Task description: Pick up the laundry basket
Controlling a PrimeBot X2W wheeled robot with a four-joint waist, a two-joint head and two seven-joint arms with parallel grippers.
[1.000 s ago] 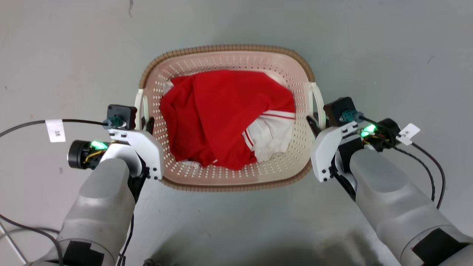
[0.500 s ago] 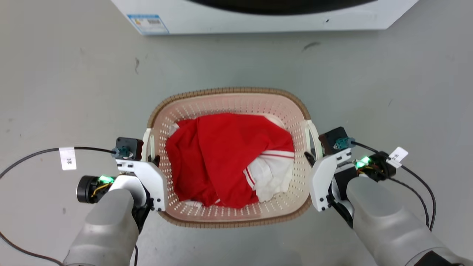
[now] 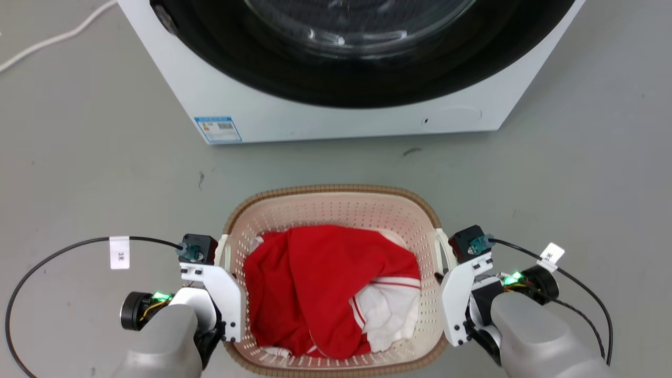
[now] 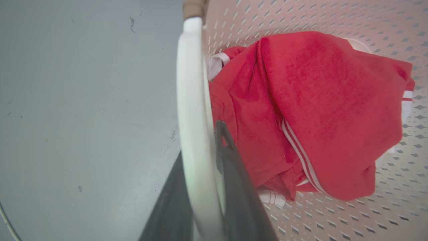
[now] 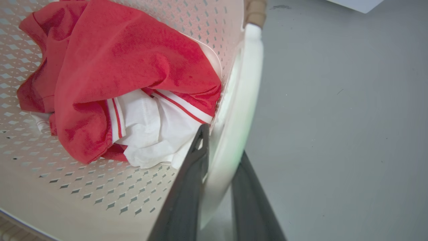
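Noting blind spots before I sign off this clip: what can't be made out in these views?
Head view: laundry basket near rim partly cut off by the bottom edge; its own walls hide the underside.
Head view: washing machine top cut off by the upper edge; label print too small.
All views: red garment covers whatever lies beneath.
Left wrist view: white handle hides part of the left gripper's outer finger.

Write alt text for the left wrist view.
The left claw clamps the laundry basket by its white side handle, one dark finger on each side. A red garment with white stripes lies inside; grey floor lies beyond the handle.
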